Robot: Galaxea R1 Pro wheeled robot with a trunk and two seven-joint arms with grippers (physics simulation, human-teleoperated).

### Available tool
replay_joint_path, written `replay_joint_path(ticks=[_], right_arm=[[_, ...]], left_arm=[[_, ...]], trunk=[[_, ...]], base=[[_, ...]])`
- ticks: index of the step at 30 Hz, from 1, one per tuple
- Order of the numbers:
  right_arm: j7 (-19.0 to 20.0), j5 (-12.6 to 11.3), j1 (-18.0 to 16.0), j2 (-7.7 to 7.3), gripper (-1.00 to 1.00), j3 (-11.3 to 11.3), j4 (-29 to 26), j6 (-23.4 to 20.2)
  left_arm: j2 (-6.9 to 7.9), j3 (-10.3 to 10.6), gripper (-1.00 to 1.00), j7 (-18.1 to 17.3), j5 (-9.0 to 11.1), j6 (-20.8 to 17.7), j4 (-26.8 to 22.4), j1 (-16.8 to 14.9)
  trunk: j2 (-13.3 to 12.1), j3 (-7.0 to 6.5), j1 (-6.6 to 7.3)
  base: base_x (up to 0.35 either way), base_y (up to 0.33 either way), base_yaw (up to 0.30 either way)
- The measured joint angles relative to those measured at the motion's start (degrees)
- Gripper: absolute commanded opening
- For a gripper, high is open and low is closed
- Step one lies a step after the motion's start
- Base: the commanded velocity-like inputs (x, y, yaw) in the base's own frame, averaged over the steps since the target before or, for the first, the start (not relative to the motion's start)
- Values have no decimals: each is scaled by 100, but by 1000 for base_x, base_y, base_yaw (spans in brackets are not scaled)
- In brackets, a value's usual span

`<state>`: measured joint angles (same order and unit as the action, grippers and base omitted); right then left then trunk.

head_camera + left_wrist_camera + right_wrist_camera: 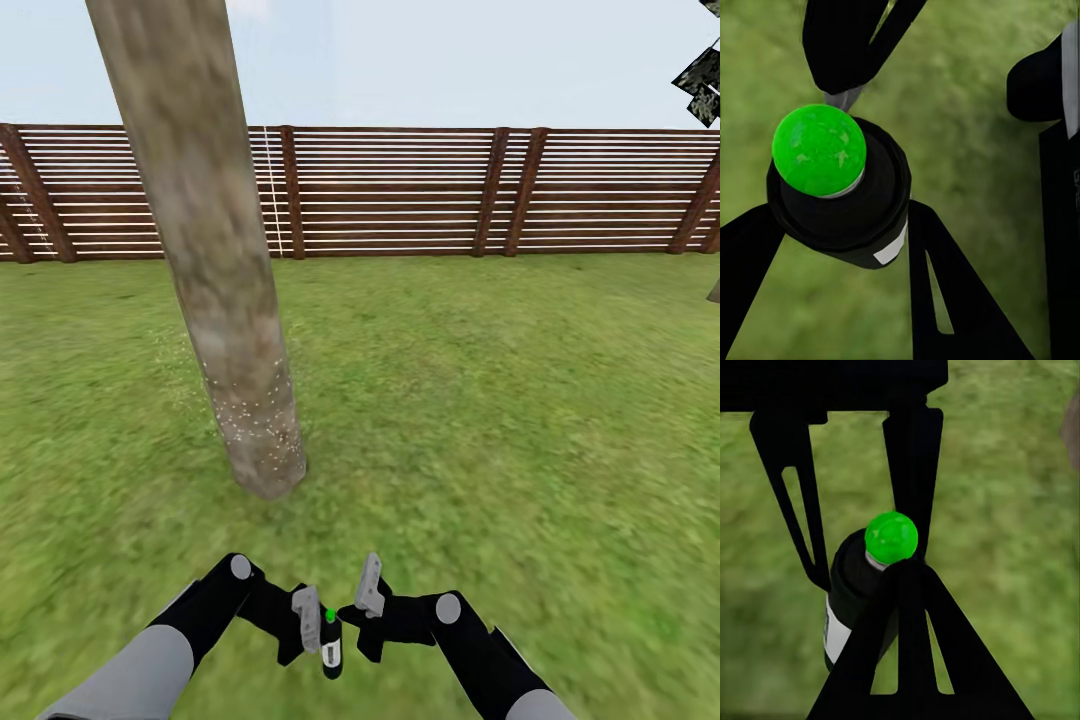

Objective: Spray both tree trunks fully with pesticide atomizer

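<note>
The pesticide atomizer (331, 645), a small black bottle with a white band and a green-lit tip, hangs low in front of me over the grass. My left gripper (320, 638) is shut on it; in the left wrist view its two black fingers (945, 300) flank the atomizer's body (862, 217). My right gripper (347, 612) is shut, its fingertips (904, 570) together and touching the atomizer (855, 592) just below the green tip. One tree trunk (215, 280) stands close ahead on the left, thick and mottled, with fine white specks on its lower part.
A brown slatted fence (450, 190) closes the lawn (480, 400) at the back. A sliver of another trunk (714, 290) shows at the right edge, with dark foliage (700, 80) above it. Open grass lies ahead and to the right.
</note>
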<state>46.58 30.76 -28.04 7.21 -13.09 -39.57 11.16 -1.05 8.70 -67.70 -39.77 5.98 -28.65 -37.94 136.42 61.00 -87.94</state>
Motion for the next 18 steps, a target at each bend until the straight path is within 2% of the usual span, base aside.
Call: replay_joint_path(ticks=[9, 12, 15, 16, 18], right_arm=[[0, 0, 0, 0, -100, 0, 2, 0], [0, 0, 0, -1, -100, 4, 2, 0], [0, 0, 0, -8, -100, 8, 2, 0], [0, 0, 0, -10, -100, 8, 2, 0], [0, 0, 0, -35, -100, 8, 12, 0]], left_arm=[[3, 1, -100, -6, 37, 17, 3, -3], [82, 15, -100, 28, -27, 15, 70, 32], [463, 37, -100, 52, -60, 2, 93, 63], [692, 36, -100, 49, -79, -4, 93, 67], [1381, 46, -100, 58, -232, -25, 102, 78]], trunk=[[0, 0, 0], [0, 0, 0], [0, 0, 0], [0, 0, 0], [0, 0, 0]], base=[[0, 0, 0], [0, 0, 0], [0, 0, 0], [0, 0, 0], [0, 0, 0]])
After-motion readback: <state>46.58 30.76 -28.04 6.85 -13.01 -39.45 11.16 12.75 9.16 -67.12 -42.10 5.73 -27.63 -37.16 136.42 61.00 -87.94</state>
